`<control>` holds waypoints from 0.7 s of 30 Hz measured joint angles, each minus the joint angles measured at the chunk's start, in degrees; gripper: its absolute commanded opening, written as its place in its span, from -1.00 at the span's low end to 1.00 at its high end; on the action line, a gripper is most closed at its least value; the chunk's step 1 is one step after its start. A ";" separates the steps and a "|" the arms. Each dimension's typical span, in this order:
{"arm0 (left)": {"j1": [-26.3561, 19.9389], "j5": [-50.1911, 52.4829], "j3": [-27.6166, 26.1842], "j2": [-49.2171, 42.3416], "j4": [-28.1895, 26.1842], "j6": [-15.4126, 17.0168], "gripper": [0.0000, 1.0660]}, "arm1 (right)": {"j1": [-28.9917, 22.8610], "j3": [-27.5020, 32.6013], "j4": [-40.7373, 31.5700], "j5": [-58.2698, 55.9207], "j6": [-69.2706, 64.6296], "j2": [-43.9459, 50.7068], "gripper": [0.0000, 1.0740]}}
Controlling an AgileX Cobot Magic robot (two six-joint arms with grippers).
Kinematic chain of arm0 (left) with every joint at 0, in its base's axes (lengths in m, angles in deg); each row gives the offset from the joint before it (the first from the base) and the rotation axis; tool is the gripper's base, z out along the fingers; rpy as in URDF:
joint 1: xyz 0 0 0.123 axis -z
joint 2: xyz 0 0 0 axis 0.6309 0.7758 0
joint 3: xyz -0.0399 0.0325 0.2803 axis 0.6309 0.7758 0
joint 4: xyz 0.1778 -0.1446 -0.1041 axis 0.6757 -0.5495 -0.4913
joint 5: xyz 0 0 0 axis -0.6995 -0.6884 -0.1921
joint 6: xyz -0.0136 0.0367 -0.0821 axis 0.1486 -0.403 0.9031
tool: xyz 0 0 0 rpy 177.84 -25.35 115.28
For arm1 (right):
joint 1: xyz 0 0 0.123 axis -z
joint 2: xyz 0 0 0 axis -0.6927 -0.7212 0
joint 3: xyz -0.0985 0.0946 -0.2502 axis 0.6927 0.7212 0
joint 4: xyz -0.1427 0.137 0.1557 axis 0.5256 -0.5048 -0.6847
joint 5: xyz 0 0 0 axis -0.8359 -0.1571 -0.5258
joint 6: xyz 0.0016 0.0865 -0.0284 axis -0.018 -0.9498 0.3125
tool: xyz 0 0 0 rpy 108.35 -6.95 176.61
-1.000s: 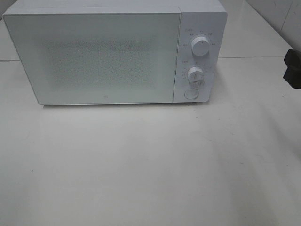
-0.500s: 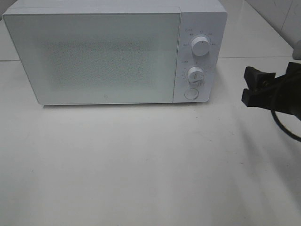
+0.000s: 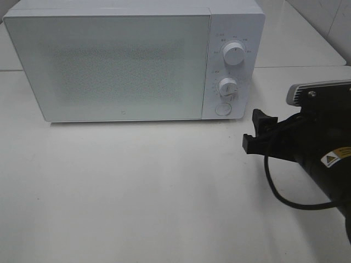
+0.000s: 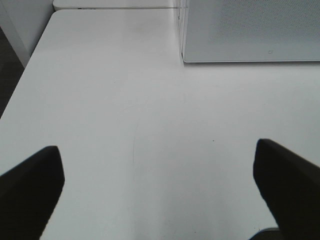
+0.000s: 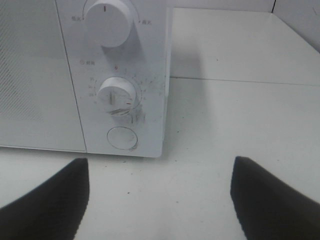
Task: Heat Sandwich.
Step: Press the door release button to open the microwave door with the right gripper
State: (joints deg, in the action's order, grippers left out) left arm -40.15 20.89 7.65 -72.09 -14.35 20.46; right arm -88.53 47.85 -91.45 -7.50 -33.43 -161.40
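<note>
The sandwich is out of view in every frame. A white microwave [image 3: 120, 66] stands at the back of the table with its door shut. My right gripper [image 3: 252, 131] is open and empty, low over the table just right of the microwave's control panel. In the right wrist view its fingers [image 5: 50, 200] frame the table in front of the round button [image 5: 121, 138] and the lower dial [image 5: 116, 95]. My left gripper [image 4: 156, 147] is open with nothing between its fingers, over bare table in front of the microwave's corner [image 4: 250, 30]. The high view does not show it.
The control panel carries an upper dial [image 3: 234, 55], a lower dial [image 3: 227, 86] and a round button [image 3: 222, 109]. A black cable [image 3: 285, 197] loops under the right arm. The white table [image 3: 137, 192] has a seam behind the microwave, and its left edge [image 4: 20, 85] shows in the left wrist view.
My right arm has come in from the right edge towards the microwave's control panel, jaws staying open. The microwave and the left gripper have not moved.
</note>
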 measured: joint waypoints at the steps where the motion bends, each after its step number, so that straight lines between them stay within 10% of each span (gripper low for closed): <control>1: 0.00 0.00 0.00 0.00 0.00 0.00 0.83 | -0.86 -0.46 -0.69 0.11 0.11 -0.74 0.41; 21: 0.00 0.00 0.00 0.00 0.00 0.00 0.83 | -3.21 -4.70 -2.92 -1.03 -2.86 -5.56 0.41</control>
State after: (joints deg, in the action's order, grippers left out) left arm -40.15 20.89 7.65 -72.09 -14.35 20.46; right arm -91.74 43.15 -94.37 -8.53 -36.29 -166.96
